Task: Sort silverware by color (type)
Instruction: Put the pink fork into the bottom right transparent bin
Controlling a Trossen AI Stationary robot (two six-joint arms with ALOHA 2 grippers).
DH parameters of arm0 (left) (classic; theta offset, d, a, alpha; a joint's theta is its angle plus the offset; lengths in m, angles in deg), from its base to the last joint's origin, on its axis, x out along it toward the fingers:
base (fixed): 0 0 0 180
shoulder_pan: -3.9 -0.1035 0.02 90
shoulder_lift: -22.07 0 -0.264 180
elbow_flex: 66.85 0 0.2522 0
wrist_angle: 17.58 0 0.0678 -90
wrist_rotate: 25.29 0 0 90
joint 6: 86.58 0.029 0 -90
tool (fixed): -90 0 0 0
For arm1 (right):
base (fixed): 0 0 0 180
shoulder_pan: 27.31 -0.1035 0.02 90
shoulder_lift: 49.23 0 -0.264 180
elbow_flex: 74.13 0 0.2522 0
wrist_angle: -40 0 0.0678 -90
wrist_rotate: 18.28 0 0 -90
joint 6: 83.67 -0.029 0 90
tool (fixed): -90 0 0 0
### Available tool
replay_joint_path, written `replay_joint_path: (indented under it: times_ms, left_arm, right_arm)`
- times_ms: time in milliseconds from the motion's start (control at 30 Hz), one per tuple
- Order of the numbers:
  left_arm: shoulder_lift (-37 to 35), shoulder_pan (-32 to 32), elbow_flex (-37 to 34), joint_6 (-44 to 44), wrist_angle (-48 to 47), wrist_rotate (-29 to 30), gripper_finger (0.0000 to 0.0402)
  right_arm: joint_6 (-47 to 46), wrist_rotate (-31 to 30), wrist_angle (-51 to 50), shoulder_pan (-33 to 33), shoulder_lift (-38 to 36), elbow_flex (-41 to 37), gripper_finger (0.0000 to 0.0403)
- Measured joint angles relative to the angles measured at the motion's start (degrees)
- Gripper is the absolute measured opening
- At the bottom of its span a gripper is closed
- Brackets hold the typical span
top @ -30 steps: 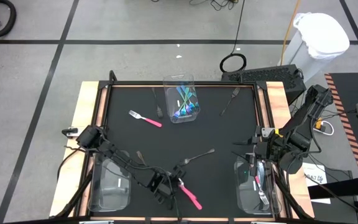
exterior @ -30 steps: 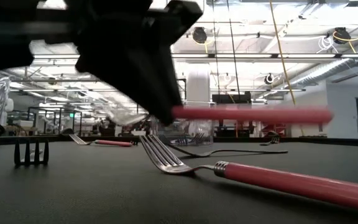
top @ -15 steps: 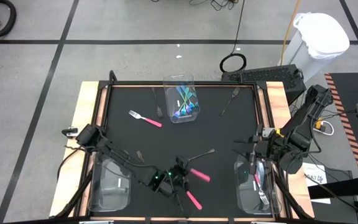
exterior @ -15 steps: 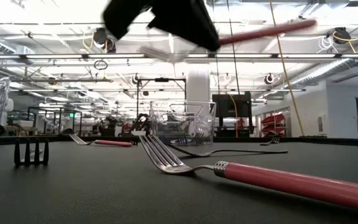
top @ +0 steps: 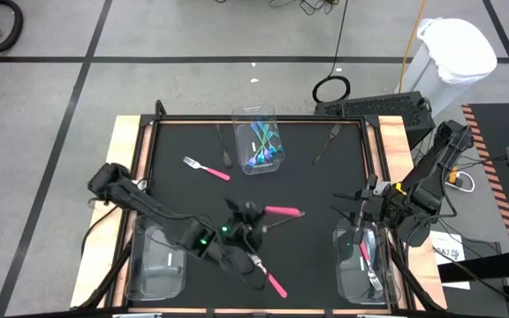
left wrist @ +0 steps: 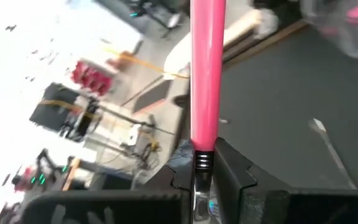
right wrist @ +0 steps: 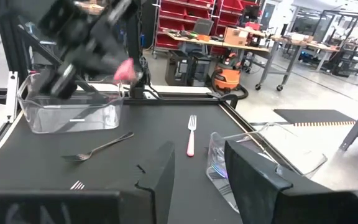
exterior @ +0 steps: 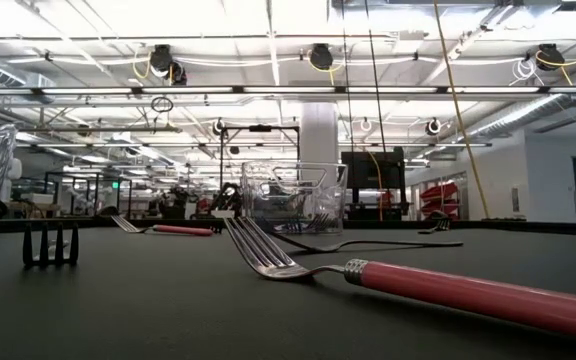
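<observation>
High view shows the left gripper (top: 247,215) clamped on the neck of a pink-handled fork with a silver head (top: 281,212), carried above the black table (top: 325,181) near its middle. The handle's long axis runs level, away from the fingers toward the robot's right. A clear rectangular plastic bin holding pink-handled utensils (top: 365,261) lies further that way, under the right gripper (top: 359,210), which waits part-open and empty. The left arm is judged to be the one to deliver.

A workshop-like lab: red parts bins (right wrist: 194,15), workbenches (right wrist: 272,53), shop vacuum (right wrist: 224,79), exposed ceiling pipes (exterior: 268,92).
</observation>
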Motion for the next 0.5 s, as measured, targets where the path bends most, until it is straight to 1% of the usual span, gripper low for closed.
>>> replay_joint_path:
  times_ms: [167, 333, 433, 500]
  left_arm:
    - [-2.71, 0.21, 0.0, -3.46, -0.14, 4.62, 0.0029]
    - [-3.07, 0.15, 0.0, -5.81, -0.79, 9.95, 0.0029]
    - [-3.05, -0.68, 0.0, -9.97, -4.55, 11.35, 0.0029]
    - [-3.06, -1.54, -0.01, -14.05, -8.74, 11.99, 0.0029]
  right_arm:
    - [-0.01, 0.0, 0.01, 0.0, 0.0, 0.0, 0.0137]
    - [0.0, 0.0, 0.63, 0.0, 0.0, 0.0, 0.0137]
    - [-0.28, 0.0, 1.18, 0.0, 0.0, 0.0, 0.0137]
    - [-0.78, 0.01, 1.16, 0.0, 0.0, 0.0, 0.0137]
